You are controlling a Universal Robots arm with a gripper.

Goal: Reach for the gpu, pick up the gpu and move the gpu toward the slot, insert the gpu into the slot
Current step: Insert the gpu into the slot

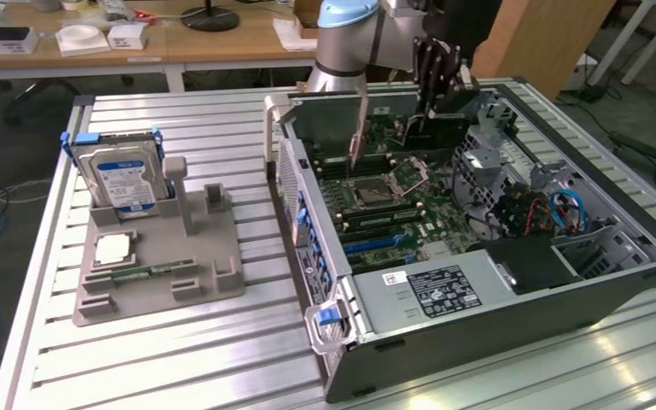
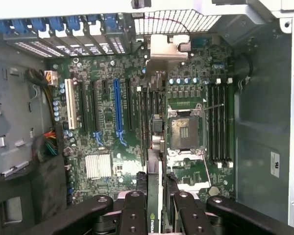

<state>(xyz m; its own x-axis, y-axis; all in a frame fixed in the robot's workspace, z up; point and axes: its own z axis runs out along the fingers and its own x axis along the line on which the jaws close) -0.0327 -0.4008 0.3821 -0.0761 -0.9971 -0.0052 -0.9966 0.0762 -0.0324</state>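
So, progress check: we figured the reaching and grabbing steps were done. The gripper (image 1: pixel 436 81) was pinched narrow on the top edge of the gpu (image 1: pixel 419 134), holding the card upright inside the open PC case (image 1: pixel 499 320), with its silver bracket (image 1: pixel 359 128) pointing toward the exterior view's left. From the wrist view we got the gripper (image 2: pixel 154 208) with the gpu (image 2: pixel 153 181) edge-on between the fingers (image 2: pixel 133 210), a green Nvidia logo showing on it and the bracket (image 2: pixel 169 46) at the far end.

Insertion wasn't done, as far as we could tell. The card hung clear of the motherboard (image 1: pixel 419 213), roughly over the stretch beside the CPU socket (image 1: pixel 402 181), not seated in anything. Our best guess for the slot (image 2: pixel 117 110) was the long blue one among the expansion connectors, and it was empty. In the exterior view that slot (image 1: pixel 371 243) sat nearer the camera than the card did, so we reckoned the carry was only partly done, with lining up and pushing down left. We couldn't say exactly how high the card's bottom edge was above the board.

Off to the exterior view's left, the hard drive (image 1: pixel 123 179) stood in the grey fixture (image 1: pixel 163 265), well apart from the case.
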